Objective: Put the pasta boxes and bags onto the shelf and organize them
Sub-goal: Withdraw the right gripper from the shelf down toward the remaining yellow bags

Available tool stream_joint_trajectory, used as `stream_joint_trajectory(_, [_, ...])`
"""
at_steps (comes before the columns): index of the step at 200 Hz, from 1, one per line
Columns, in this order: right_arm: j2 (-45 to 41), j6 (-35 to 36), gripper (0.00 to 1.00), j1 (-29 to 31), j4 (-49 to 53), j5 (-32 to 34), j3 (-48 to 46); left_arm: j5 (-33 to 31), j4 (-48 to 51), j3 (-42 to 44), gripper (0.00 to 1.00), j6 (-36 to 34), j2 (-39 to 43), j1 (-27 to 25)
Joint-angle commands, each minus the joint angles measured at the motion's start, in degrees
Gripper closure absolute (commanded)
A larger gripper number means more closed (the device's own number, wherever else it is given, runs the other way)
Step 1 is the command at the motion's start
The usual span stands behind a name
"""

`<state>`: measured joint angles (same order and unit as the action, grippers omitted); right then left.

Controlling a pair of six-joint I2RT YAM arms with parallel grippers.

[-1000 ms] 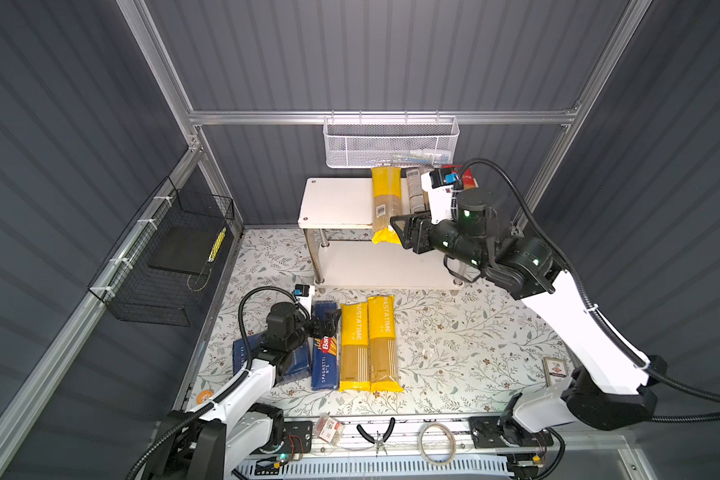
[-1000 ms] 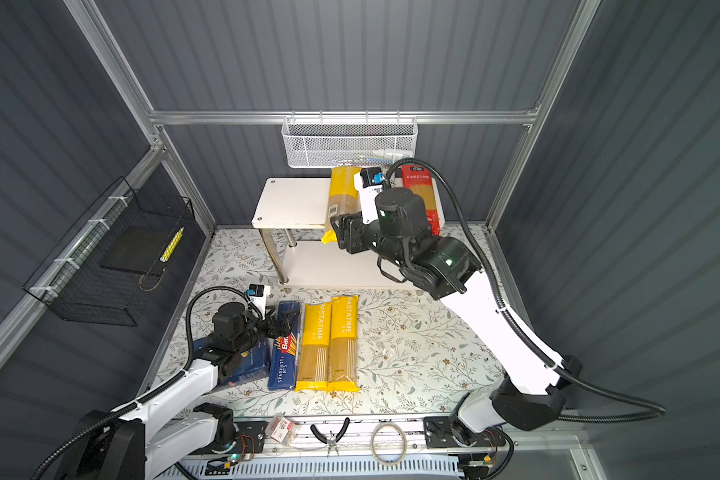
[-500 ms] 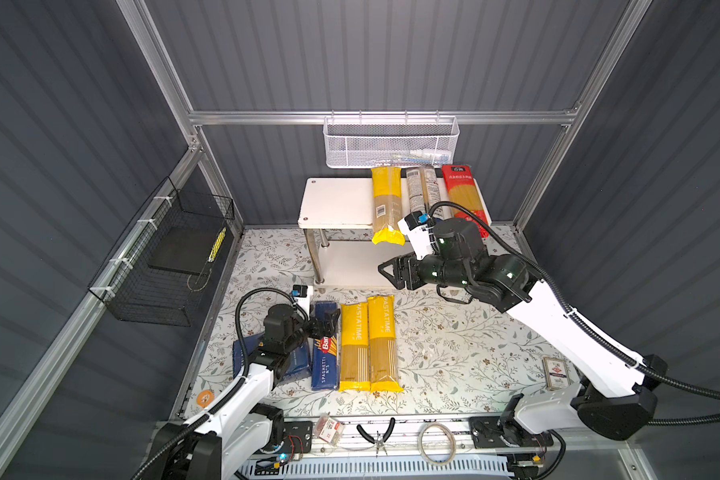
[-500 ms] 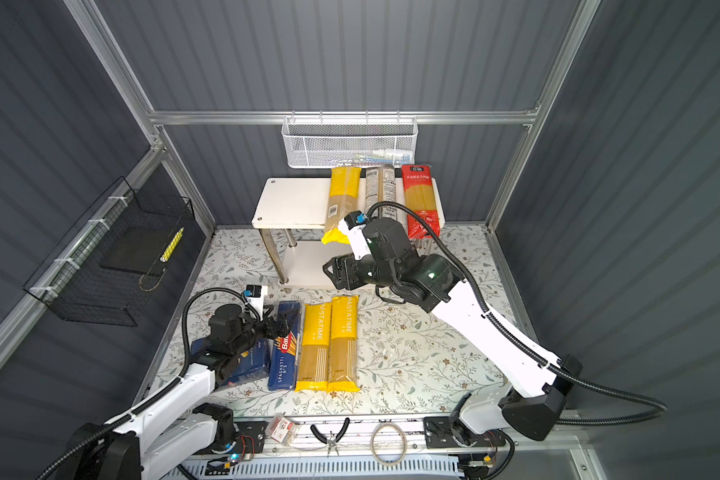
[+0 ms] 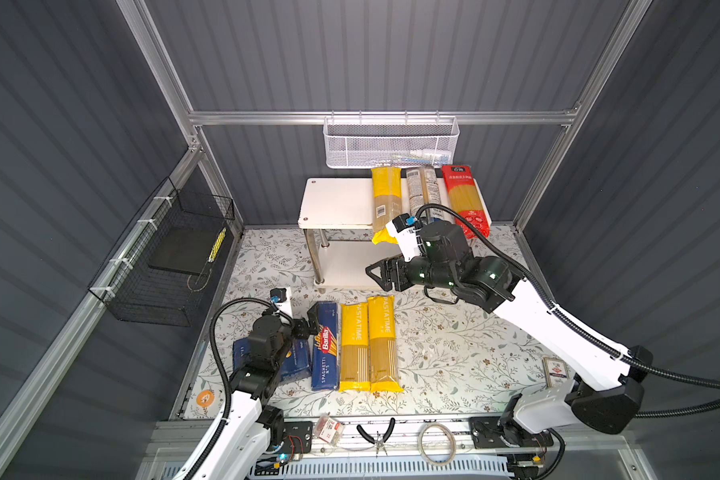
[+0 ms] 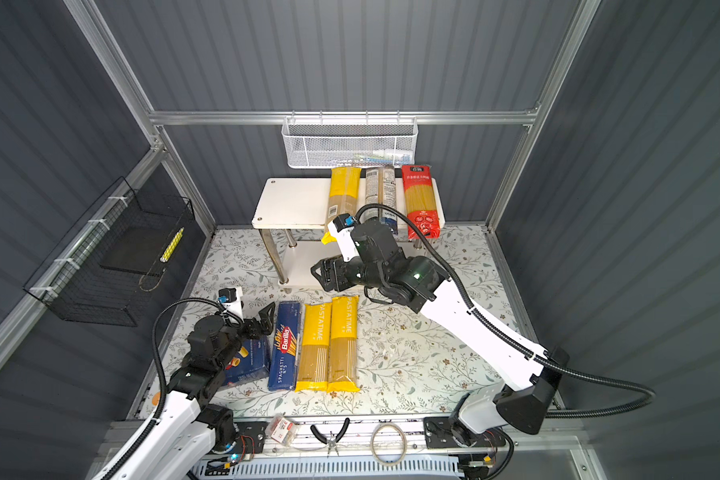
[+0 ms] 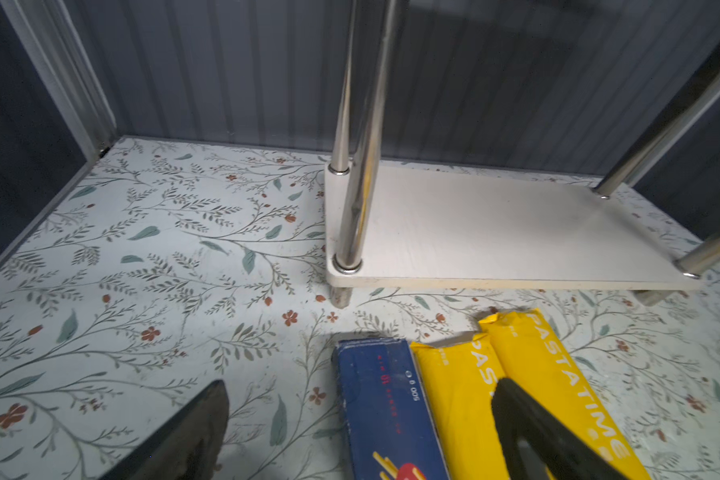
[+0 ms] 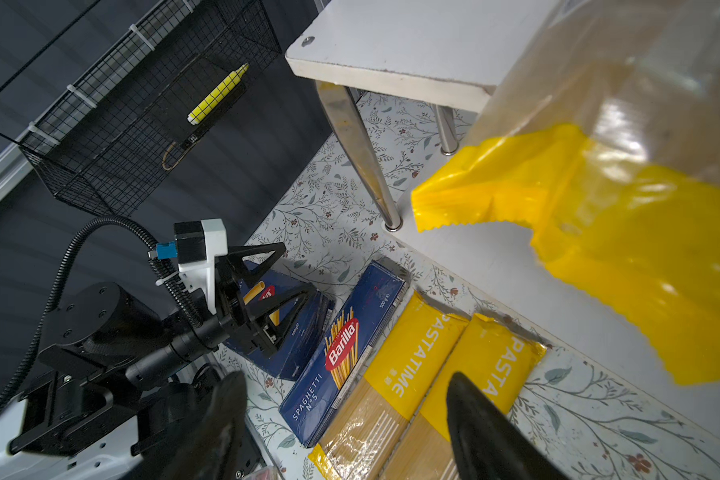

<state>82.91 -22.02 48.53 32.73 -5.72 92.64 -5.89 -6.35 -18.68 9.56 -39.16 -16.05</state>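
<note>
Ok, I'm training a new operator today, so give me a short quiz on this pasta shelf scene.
1. How many pasta packs lie on the shelf's top board?
2. True or false: the right hand is gripping a bag.
3. Which lies directly beside the Barilla box on the mat? A) pliers B) PASTATIME bag C) cable coil
Key: 1) three: yellow bag, grey pack, red bag. 2) False, it is open and empty. 3) B.

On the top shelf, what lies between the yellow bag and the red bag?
A narrow grey-labelled spaghetti pack, lying parallel to them; both top views show it.
</note>
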Motion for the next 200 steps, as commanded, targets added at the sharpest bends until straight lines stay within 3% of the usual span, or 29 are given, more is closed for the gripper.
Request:
stream_joint_trajectory(1, [0.4, 2.0, 0.23, 0.1, -2.1, 3.4, 0.6, -3.9, -2.1, 0.7, 0.01, -2.1, -3.3, 0.0])
stream_joint_trajectory(33, [2.9, 3.2, 0.22, -0.8, -1.7, 2.9, 2.8, -3.3, -3.0, 0.2, 0.01, -2.3, -6.4, 0.0])
stream_joint_trajectory(85, [6.2, 4.4, 0.22, -1.5, -0.9, 3.4, 6.6, -3.6, -3.3, 1.4, 0.01, -1.9, -3.9, 0.0])
stream_joint_trajectory(131, [6.3, 4.8, 0.21, -4.2, -1.4, 1.8, 6.6, -2.4, -3.4, 0.8, 0.01, -2.2, -5.3, 0.0])
stream_joint_trajectory(175, [6.8, 7.8, 0.17, -4.2, 2.0, -1.6, 7.9, -1.2, -3.5, 1.1, 0.01, -2.4, -4.6, 0.0])
stream_joint_trajectory(200, [3.1, 8.0, 0.17, -2.2, 2.1, -1.4, 4.3, -2.4, -3.3, 1.8, 0.01, -1.9, -3.1, 0.0])
